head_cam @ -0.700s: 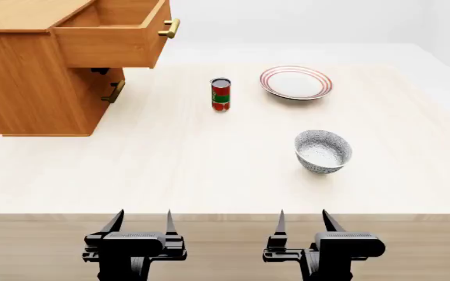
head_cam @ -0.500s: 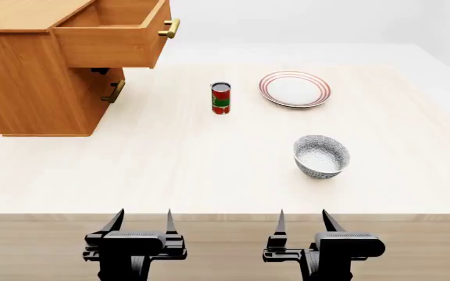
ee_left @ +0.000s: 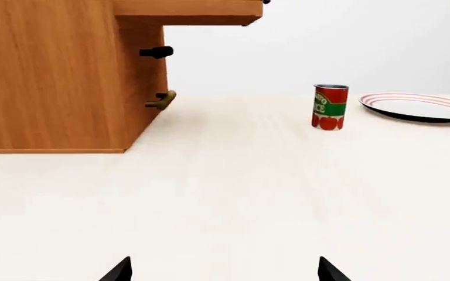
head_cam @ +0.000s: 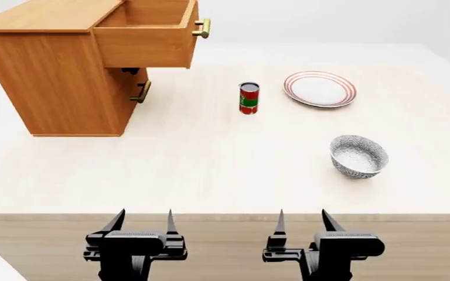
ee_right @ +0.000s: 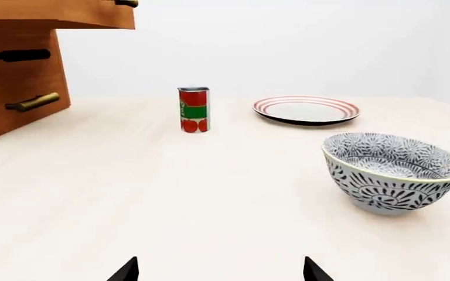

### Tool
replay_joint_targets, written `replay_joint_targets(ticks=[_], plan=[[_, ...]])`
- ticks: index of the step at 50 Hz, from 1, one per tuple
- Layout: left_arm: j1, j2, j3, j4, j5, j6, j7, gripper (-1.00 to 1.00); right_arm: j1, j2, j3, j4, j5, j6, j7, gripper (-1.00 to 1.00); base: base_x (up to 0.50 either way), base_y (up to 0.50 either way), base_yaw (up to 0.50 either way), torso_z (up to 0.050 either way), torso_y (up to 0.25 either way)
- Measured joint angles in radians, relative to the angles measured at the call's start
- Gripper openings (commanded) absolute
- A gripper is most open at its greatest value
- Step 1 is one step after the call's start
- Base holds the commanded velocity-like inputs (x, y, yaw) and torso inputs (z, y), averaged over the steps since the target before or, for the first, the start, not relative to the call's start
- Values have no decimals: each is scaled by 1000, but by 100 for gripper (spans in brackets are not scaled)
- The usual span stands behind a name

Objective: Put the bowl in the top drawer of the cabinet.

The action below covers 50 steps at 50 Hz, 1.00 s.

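Black pincers, left (head_cam: 142, 219) and right (head_cam: 302, 219), hang nearest at the surface's (head_cam: 209, 170) front edge, both released and holding nothing. Beyond the right one the bowl (head_cam: 358, 156) stands upright on the surface, apart from everything else. Farther back stand a can (head_cam: 248, 98) and a plate (head_cam: 320, 89). At far left the cabinet (head_cam: 61, 70) has its top drawer (head_cam: 150, 38) pulled out.
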<state>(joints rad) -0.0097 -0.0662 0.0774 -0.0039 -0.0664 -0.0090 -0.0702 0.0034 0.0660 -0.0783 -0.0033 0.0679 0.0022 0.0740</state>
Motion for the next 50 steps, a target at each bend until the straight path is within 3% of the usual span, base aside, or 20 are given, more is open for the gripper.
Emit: replay_joint_targets(ticks=[38, 50], plan=[[-18, -42, 49, -16, -51, -2, -42, 100, 7, 43, -49, 8, 51, -6, 45, 100, 0, 420, 0, 0, 0], [-27, -54, 60, -12, -66, -19, -53, 100, 10, 54, -60, -3, 64, 10, 58, 100, 0, 0, 0, 0, 0]])
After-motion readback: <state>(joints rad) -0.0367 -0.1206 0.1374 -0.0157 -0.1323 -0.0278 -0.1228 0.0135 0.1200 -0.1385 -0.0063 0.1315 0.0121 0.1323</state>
